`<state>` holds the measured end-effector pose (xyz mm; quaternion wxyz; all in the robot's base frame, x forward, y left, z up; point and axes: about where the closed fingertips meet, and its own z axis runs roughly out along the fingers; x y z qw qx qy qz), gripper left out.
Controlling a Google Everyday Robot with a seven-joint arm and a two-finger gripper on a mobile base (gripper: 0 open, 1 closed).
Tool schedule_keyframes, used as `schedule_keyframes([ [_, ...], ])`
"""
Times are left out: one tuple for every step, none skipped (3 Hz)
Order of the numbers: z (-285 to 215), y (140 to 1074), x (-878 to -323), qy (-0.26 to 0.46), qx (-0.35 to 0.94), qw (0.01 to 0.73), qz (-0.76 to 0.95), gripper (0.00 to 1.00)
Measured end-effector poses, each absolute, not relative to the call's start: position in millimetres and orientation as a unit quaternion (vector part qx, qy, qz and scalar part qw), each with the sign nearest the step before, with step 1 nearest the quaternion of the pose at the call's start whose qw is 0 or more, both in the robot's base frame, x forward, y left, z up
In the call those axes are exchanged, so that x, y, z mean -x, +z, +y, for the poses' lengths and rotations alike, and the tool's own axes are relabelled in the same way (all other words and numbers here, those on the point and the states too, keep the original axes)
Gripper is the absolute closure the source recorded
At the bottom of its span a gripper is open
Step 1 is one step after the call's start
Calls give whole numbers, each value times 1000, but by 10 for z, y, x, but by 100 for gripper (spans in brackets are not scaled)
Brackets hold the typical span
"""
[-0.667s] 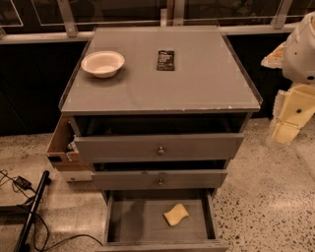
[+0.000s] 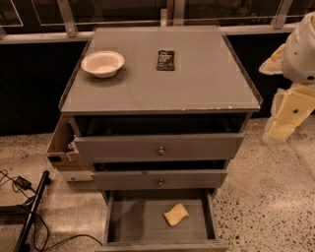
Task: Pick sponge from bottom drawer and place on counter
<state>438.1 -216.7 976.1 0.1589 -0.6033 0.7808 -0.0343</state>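
Over at the far right the pale arm (image 2: 304,49) bends down (partly out of view), its gripper (image 2: 280,129) hanging low, pointing downward.

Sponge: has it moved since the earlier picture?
No. The sponge lies in the same spot in the bottom drawer, right of centre. The gripper is right of the counter.

Speckled stone floor (image 2: 268,197), dark framed windows (image 2: 123,11)

bottom drawer (image 2: 138,222) open from above, upper drawers (image 2: 160,147) overhanging its rear, tool (image 2: 278,130) right of counter (image 2: 197,83), path between seemingly free
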Motion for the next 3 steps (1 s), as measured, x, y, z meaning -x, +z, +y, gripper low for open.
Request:
schedule_keyframes([
  [-2145,9617,-4381,-26,601,166,781,39],
  [-2105,9155,-4391,11,596,188,781,62],
  [-2032,8499,-4439,72,575,213,787,86],
])
